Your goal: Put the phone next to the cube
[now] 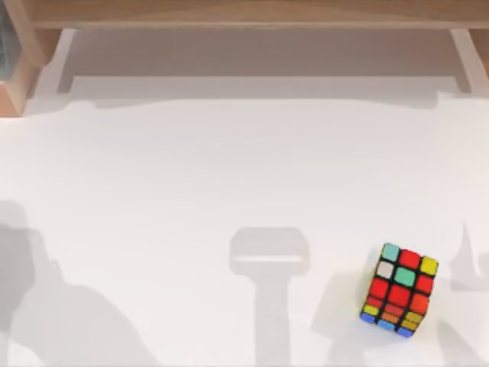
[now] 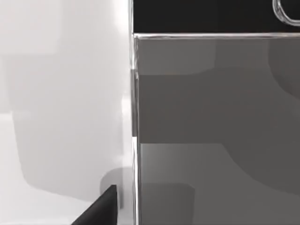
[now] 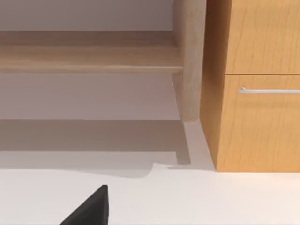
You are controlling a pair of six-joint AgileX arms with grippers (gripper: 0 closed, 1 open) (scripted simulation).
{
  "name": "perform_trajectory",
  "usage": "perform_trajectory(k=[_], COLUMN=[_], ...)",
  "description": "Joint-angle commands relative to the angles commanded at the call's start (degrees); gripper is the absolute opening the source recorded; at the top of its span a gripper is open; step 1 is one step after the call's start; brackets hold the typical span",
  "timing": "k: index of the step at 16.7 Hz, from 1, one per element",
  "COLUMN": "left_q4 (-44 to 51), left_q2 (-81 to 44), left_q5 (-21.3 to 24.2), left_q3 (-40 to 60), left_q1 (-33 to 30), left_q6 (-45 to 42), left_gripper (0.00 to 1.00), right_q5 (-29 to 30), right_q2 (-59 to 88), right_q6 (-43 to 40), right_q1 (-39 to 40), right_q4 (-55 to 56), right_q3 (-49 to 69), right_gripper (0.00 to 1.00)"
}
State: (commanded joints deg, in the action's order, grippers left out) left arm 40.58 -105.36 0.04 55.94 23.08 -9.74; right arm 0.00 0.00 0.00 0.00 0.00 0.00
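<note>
Close under the left wrist camera lies the phone point(image 2: 215, 131), flat on the white desk point(image 2: 61, 117), its dark glossy screen taking up most of that view, its silver rim running straight along one side and part of the round home button showing at one corner. One dark finger point(image 2: 101, 208) of the left claw pokes in just beside that rim, over the desk surface and not touching the phone as far as can be seen; how wide the left claw stands I cannot tell. From the right wrist camera, a single dark finger point(image 3: 91, 208) of the right claw hangs above bare desk, and its opening cannot be told either. Seen from above, the cube point(image 1: 399, 290) sits near the front of the desk toward the right side, tilted on the surface, its upper face mostly red with green, white, yellow and pale blue stickers, and orange, yellow and blue ones along its near edge. Grey shadows of the arms fall across the front of the desk. Farther back, a pale wooden shelf point(image 1: 244, 14) spans the rear edge, and the right wrist view shows a wooden cabinet point(image 3: 255, 84) with a slim metal drawer handle point(image 3: 268, 90) beside it.
</note>
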Motion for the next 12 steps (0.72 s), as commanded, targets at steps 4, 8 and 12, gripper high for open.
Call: perform_trajectory(k=[4,8,12], left_q4=[0.0,0.0,0.0], left_q2=[0.0,0.0,0.0], left_q5=[0.0,0.0,0.0], left_q3=[0.0,0.0,0.0], left_q1=[0.0,0.0,0.0], left_q6=[0.0,0.0,0.0], left_gripper=[0.25,0.0,0.0], right_q5=[0.0,0.0,0.0], right_q2=[0.0,0.0,0.0], right_q6=[0.0,0.0,0.0], right_q1=[0.0,0.0,0.0], right_q4=[0.0,0.0,0.0], right_q3=[0.0,0.0,0.0], right_gripper=[1.0,1.0,1.0])
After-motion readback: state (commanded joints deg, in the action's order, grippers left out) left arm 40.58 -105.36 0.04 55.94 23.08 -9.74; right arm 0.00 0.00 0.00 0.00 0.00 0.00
